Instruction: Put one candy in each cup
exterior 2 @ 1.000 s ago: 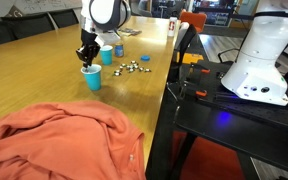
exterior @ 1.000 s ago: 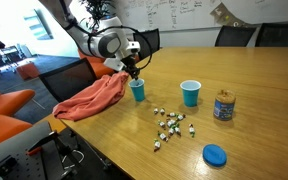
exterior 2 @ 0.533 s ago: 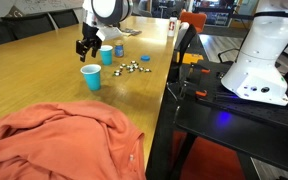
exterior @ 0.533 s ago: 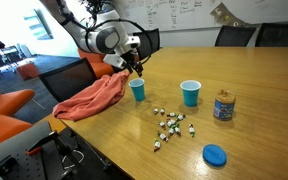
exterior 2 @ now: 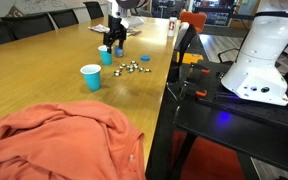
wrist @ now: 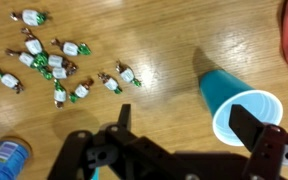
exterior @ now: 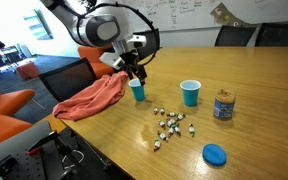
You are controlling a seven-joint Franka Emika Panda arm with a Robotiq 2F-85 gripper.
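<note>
A second ago the gripper (exterior: 134, 70) was low over the cup beside the cloth (exterior: 137, 90). It has since lifted and swung away from that cup toward the middle of the surface (exterior: 254, 80). In an exterior view it now hangs (exterior 2: 112, 42) clear of the same cup (exterior 2: 91, 77).

In the wrist view the jaws are spread wide with nothing between them (wrist: 184, 135). The cup beside the cloth (wrist: 246, 118) stands upright at about 3 o'clock from them. Its pale inside is in view, but I cannot tell whether a candy lies in it. The candies (wrist: 59, 65) lie scattered at about 10 o'clock. The second cup (exterior: 190, 93) stands upright at about 1 o'clock from the pile (exterior: 171, 125) in an exterior view, with the jar (exterior: 224, 105) near it at 3 o'clock.

Judging by the empty jaws leaving this cup, the step in hand looks like fetching another candy. The next move calls for coming down over a single wrapped sweet at the edge of the pile, closing on it alone, then carrying it to the cup beside the cloth and releasing above its mouth.

The jar has a blue label, but no word on it can be read. The wall board (exterior: 179, 12) carries handwriting too small to make out. The candy wrappers show green and white, with no legible brand.
</note>
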